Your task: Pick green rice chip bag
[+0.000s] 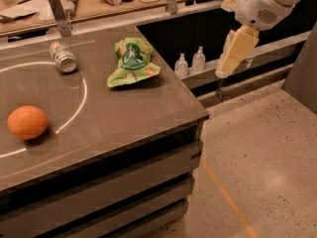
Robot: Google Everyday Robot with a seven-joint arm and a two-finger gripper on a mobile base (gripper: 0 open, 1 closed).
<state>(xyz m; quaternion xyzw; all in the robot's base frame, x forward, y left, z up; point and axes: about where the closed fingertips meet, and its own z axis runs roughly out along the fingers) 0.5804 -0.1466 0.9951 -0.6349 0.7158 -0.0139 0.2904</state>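
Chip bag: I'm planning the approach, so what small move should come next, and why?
Probably carry the gripper in over the table toward the chip bag. The gripper hangs beyond the table's right edge, above the floor, well apart from the bag, which lies untouched near the far right corner.

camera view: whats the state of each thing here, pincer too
green rice chip bag: crumpled, lying flat near the right edge of the table, untouched
can: on its side on the table, left of the bag
orange: whole, resting at the table's left
bottles: two, upright, beyond the table's right edge
pincer: in the air to the right of the table, apart from the bag
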